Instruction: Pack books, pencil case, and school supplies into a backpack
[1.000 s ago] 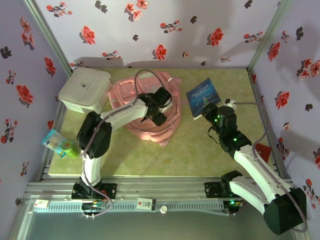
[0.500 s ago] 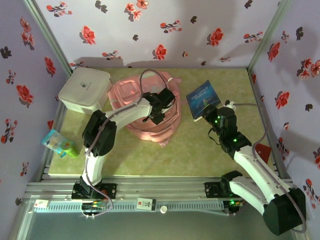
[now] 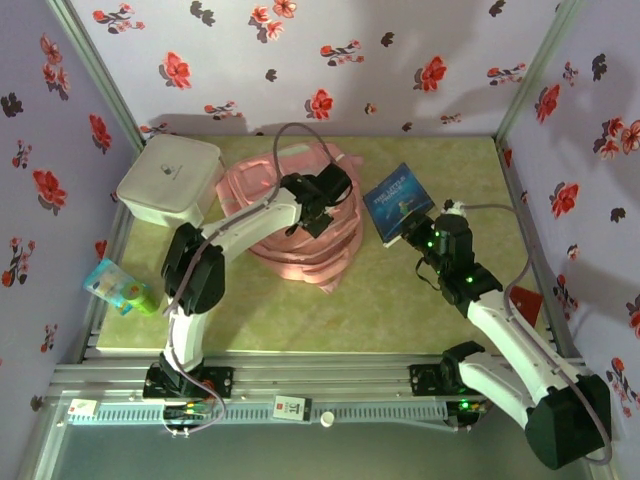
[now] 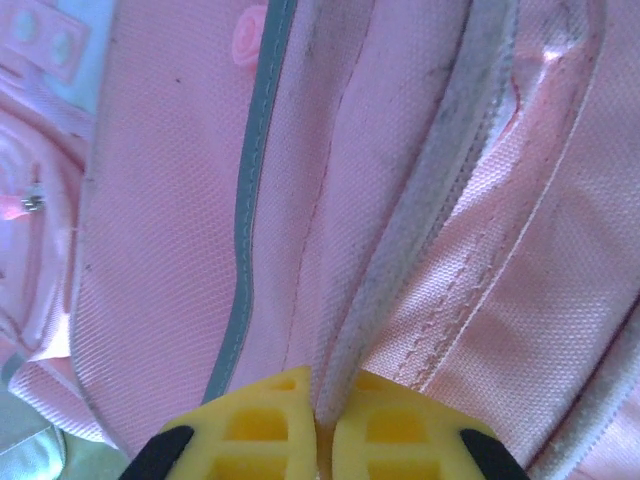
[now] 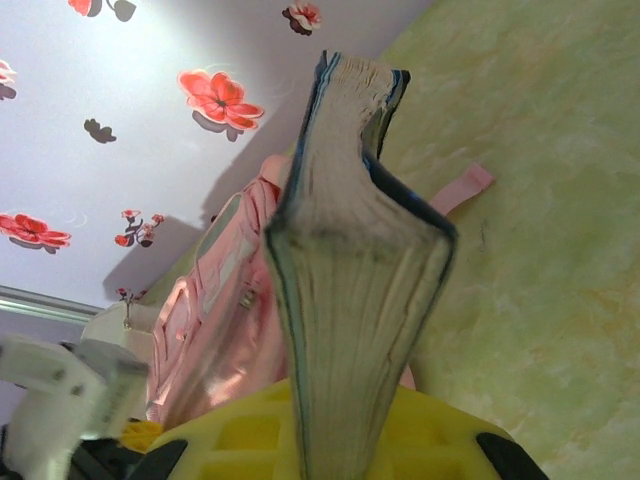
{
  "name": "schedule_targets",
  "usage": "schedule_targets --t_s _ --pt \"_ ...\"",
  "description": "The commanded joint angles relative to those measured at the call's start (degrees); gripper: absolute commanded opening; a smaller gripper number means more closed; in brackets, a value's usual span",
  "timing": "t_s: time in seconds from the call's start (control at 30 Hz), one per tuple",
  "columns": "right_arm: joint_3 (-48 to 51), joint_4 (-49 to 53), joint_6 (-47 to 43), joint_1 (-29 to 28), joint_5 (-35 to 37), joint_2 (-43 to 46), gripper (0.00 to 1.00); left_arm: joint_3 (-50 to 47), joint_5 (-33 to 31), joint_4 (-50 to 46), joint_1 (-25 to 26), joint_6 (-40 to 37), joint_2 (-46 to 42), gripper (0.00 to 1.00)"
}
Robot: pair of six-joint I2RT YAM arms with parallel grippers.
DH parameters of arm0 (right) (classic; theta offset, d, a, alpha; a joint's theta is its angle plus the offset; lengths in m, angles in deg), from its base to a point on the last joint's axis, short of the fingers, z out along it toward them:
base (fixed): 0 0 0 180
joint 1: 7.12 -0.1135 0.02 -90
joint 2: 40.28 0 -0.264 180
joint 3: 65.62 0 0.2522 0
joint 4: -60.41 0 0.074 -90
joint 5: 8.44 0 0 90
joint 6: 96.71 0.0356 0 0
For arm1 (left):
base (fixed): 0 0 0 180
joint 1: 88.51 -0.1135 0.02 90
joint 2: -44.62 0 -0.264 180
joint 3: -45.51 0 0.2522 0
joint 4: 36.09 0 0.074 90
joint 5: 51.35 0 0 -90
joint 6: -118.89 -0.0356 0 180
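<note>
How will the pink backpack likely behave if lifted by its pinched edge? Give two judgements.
Probably floppy: the backpack lies slumped in soft folds. It would likely sag below the left jaws' pinch rather than rise whole. Its woven fabric looks grippy, unlikely to slip.

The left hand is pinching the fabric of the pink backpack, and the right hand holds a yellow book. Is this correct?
Not quite. The book in the right hand is dark blue, not yellow; the top external view shows it. The left hand does pinch the fabric of the pink backpack.
</note>
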Motion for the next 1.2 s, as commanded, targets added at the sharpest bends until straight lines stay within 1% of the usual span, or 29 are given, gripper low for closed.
schedule_targets --t_s 0.0,0.13,0.2,0.3,0.4,0.57,0.67,0.73,0.8,0.93,1.17 --pt "-1.52 -0.88 -2.33 0.78 1.38 1.44 0.07 4.44 -3.78 2.82 -0.12 4.69 -4.73 0.0" --pt "-2.77 4.36 -2.49 0.92 5.93 3.33 0.06 6.4 -5.1 5.85 -0.35 6.1 -6.13 0.0" --pt "-3.06 5.18 -3.18 0.94 6.01 3.93 0.06 6.66 -5.65 7.66 -0.55 6.08 -7.02 0.0" --pt "-4.08 6.07 -3.52 0.95 2.77 3.49 0.06 5.82 -5.66 11.83 -0.74 5.59 -9.18 0.0" --pt "-4.44 5.03 -1.63 0.89 -2.19 2.96 0.06 5.18 -4.68 15.85 -0.71 4.12 -11.01 0.0" --pt "-2.96 -4.61 5.85 0.95 -12.46 -0.74 0.06 5.43 -3.88 19.53 -0.82 2.66 -12.04 0.0" --pt "-1.6 -13.93 12.01 0.61 -18.44 -5.11 0.06 5.24 -3.89 20.56 -1.01 2.68 -12.26 0.0" --pt "-0.61 -20.38 15.92 0.05 -20.48 -8.18 0.06 4.81 -3.99 21.19 -1.31 3.48 -12.48 0.0" --pt "0.07 -25.34 17.77 -1.15 -20.9 -10.63 0.06 4.92 -3.98 20.85 -1.54 4.88 -12.48 0.0" --pt "-0.21 -27.61 17.78 -3.91 -19.51 -13.61 0.06 6.01 -4.06 19.19 -1.97 6.29 -11.83 0.0" --pt "-0.04 -23.76 18.39 -7.58 -13.24 -15.29 0.07 7.66 -4.03 17.66 -2.96 9.51 -11.21 0.0"
